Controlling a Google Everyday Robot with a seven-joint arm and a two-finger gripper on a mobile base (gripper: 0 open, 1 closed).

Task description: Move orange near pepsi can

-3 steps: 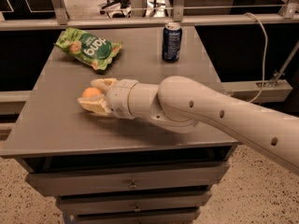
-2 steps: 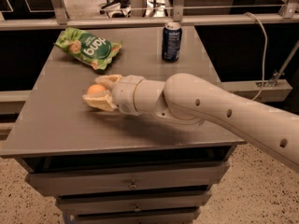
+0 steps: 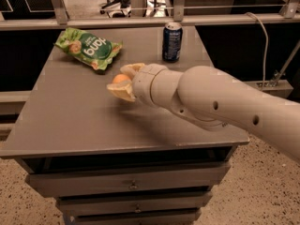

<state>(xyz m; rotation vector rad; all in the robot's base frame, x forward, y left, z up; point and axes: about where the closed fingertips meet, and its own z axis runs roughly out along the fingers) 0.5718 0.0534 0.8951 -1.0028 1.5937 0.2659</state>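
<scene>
The orange (image 3: 121, 79) is small and round and sits between the two pale fingers of my gripper (image 3: 123, 80), which is shut on it above the middle of the grey table (image 3: 70, 121). The pepsi can (image 3: 172, 41), dark blue with a silver rim, stands upright at the table's far edge, up and to the right of the gripper and apart from it. My thick cream arm (image 3: 215, 102) reaches in from the right.
A green snack bag (image 3: 88, 48) lies at the table's far left, just left of the gripper's level. Drawers (image 3: 133, 184) sit below the tabletop. A metal rail (image 3: 140, 20) and a cable (image 3: 265, 41) run behind the table.
The gripper with the orange in it has moved up and to the right, toward the far side of the table and closer to the can.
</scene>
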